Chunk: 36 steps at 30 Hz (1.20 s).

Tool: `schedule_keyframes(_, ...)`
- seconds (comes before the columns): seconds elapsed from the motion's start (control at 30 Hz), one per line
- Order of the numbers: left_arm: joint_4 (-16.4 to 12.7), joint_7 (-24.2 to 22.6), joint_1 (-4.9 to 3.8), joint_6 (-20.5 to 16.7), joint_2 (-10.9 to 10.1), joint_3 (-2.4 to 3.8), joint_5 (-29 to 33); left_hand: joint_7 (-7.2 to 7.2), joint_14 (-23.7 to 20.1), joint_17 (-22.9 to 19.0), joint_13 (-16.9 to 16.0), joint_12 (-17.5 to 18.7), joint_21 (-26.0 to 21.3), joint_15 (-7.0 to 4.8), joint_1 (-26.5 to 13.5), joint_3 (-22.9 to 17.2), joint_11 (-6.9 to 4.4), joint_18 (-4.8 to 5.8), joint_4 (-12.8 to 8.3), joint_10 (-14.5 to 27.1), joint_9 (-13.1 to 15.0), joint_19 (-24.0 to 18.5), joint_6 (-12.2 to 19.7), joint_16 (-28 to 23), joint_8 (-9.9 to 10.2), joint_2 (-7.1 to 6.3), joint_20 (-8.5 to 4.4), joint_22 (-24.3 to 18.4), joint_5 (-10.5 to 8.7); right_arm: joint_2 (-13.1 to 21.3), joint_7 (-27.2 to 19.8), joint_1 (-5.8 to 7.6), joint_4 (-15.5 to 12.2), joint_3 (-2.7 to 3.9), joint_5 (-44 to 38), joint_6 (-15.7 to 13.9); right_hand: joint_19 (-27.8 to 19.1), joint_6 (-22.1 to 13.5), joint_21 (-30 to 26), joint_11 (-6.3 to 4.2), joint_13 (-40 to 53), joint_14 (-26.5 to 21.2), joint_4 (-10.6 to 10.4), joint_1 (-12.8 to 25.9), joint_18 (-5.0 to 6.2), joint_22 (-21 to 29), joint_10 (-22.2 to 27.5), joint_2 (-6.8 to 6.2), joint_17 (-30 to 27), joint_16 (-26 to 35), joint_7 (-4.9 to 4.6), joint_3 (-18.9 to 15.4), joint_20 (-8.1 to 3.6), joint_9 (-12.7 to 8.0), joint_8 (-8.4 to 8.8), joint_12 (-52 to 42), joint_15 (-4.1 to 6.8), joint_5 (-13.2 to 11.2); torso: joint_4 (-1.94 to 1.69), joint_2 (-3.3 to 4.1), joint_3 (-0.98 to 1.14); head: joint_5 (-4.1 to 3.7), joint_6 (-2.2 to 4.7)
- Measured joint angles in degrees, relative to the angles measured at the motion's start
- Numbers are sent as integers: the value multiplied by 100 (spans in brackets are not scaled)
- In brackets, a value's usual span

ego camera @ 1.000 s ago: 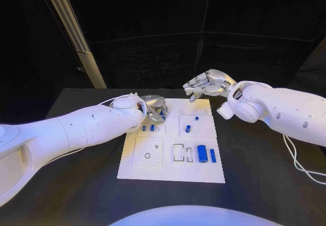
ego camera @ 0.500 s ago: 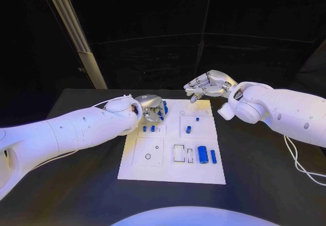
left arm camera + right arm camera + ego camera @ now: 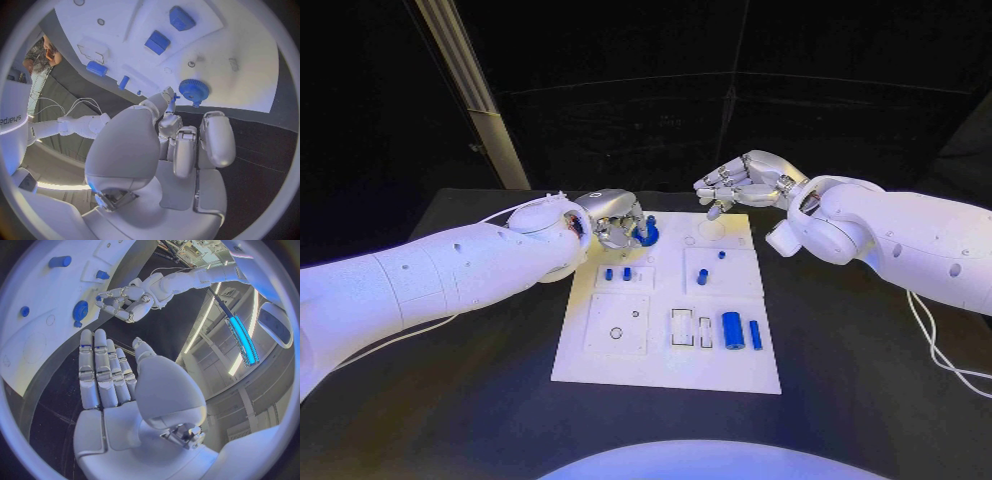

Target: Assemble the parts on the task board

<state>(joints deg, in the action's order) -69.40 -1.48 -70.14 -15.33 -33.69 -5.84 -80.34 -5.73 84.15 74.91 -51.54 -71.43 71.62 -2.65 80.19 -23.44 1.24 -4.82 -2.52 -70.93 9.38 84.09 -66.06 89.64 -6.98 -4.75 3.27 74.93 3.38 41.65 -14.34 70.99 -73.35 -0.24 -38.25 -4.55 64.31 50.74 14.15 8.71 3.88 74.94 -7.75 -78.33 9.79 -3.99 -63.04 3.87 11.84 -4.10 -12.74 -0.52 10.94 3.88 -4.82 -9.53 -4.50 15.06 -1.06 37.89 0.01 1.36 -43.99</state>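
The white task board (image 3: pixel 668 365) lies mid-table. My left hand (image 3: pixel 615 220) hovers over its far left corner and pinches a small blue peg at its fingertips. The left wrist view shows a blue toothed wheel (image 3: pixel 194 90) just past the thumb, with a short peg under it, resting on the board (image 3: pixel 250 60). My right hand (image 3: pixel 747 183) hangs over the far edge, fingers straight in the right wrist view and holding nothing. From there I see the left hand (image 3: pixel 125 302) and the wheel (image 3: pixel 80 311). Small blue parts (image 3: pixel 617 272) and a thick blue cylinder (image 3: pixel 730 330) rest on the board.
A slim blue piece (image 3: pixel 753 334) lies beside the thick cylinder, next to open rectangular slots (image 3: pixel 681 326). Two more small blue parts (image 3: pixel 711 265) stand in the far right panel. A pale post (image 3: pixel 473 110) rises behind the table's left. A white cable (image 3: pixel 935 345) trails at the right.
My left hand has moved toward the board's left edge and turned, so the blue wheel now shows beside its fingertips. The right hand has barely shifted.
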Motion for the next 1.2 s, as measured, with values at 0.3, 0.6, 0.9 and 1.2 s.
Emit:
schedule_keyframes(0.3,-173,14,-21,93,-331,20,90,0,0,0,17,0,10,0,-106,-3,-13,0,12,-13,-9,0,0,0,0,-38,0,0,0,23,-2,0,0,0,0,-3,0,0,0,0,0,0,0,0,0,0,0,0,-5,0,0,0,0,0,0,0,0,0,9,1,4,20,-8)
schedule_keyframes(0.6,-339,76,-26,385,-595,21,215,0,0,0,50,24,10,0,-167,28,-23,0,42,-23,-21,0,0,0,0,-99,0,0,0,35,-2,-1,-5,0,0,-8,0,0,0,0,0,0,0,0,0,0,0,0,-5,0,0,0,0,0,0,0,0,0,13,3,5,34,-14)
schedule_keyframes(0.9,-208,171,-27,613,-533,16,277,0,0,0,72,24,10,0,-167,12,-23,0,58,-23,-27,0,1,0,0,-99,0,0,0,26,-2,-1,-2,0,0,-10,0,0,0,0,0,0,0,0,0,0,0,0,-5,0,0,0,0,0,0,0,0,0,18,3,4,61,-15)
schedule_keyframes(1.2,6,278,-28,701,-378,10,255,0,0,0,88,46,10,0,-169,12,-22,0,57,-23,-30,0,1,0,1,-98,0,0,-1,20,-2,-1,0,0,0,-12,0,0,0,0,0,0,0,0,0,0,0,0,-4,0,0,0,0,0,0,0,0,0,25,7,4,85,-23)
